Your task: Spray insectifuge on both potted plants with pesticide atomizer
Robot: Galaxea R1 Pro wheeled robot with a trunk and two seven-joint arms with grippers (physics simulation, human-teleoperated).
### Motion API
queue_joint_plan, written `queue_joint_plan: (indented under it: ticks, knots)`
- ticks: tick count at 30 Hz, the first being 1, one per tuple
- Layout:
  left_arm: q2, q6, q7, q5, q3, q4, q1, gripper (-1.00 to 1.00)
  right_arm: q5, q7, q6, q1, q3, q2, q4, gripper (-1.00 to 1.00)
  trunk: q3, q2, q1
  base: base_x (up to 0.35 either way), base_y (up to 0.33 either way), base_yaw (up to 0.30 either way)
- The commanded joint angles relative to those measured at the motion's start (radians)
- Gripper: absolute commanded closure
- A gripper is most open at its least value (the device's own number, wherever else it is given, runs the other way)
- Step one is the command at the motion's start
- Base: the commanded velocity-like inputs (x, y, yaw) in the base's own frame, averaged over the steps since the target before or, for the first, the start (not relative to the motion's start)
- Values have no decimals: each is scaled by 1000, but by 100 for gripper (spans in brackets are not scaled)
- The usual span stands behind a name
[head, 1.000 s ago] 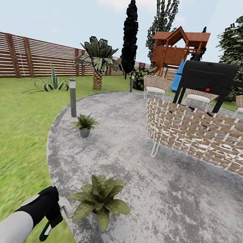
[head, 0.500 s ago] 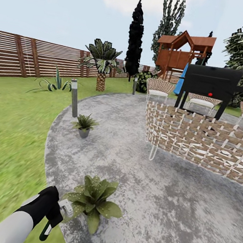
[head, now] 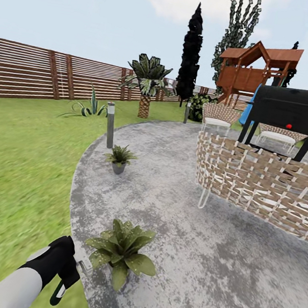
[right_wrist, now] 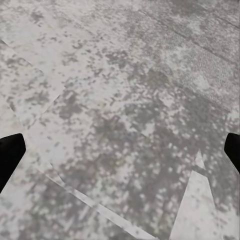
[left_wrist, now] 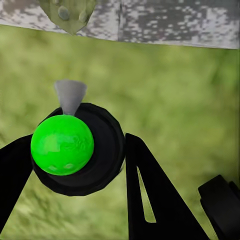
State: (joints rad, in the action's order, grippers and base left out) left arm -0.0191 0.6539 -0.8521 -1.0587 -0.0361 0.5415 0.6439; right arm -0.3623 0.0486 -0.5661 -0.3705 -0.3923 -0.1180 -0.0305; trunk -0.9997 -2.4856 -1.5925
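My left gripper [head: 68, 279] hangs low over the lawn edge, shut on the pesticide atomizer [head: 82, 264], whose whitish head points toward the near potted plant [head: 121, 250]. In the left wrist view the atomizer [left_wrist: 75, 145] is a dark round body with a bright green top and a grey nozzle, clamped between the black fingers [left_wrist: 150, 195]; a speckled leaf [left_wrist: 70, 10] lies just beyond it. The far potted plant [head: 120, 158] stands in its grey pot on the patio's left rim. My right gripper [right_wrist: 120, 150] is open above bare patio stone.
A grey bollard lamp [head: 111, 125] stands behind the far plant. A wicker chair [head: 258, 184] and a black grill [head: 293, 113] occupy the patio's right side. Lawn [head: 18, 168] stretches left to the slat fence [head: 37, 75]; a palm [head: 147, 81] and a playhouse [head: 257, 71] stand beyond.
The whole picture has slid to the right, so the camera has turned left. The left arm and the atomizer keep the same place in the picture, beside the near plant.
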Motion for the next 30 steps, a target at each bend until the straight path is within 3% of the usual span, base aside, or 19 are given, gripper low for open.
queue_joint_plan:
  ticks: [1,6,13,18,30]
  knots:
    - [1,4,-7,-6,-4,2,0,100,-10,5,-3,-1,-5,0,1,-100,-1,0,0,11,-28,18]
    - [-1,4,-7,-7,-2,2,0,100,-10,5,-4,-1,-5,5,1,-100,-1,0,0,2,-4,3]
    - [-1,4,-7,-7,-4,2,0,100,-11,4,-5,-1,-5,-11,2,-100,-1,0,0,0,0,0]
    - [-1,4,-7,-7,-4,2,0,100,-10,4,-5,-1,-4,-4,0,-100,-1,0,0,60,-107,10]
    - [1,4,-7,-6,-3,1,0,100,-10,4,-4,-1,-3,0,0,-100,-8,0,0,145,-233,230]
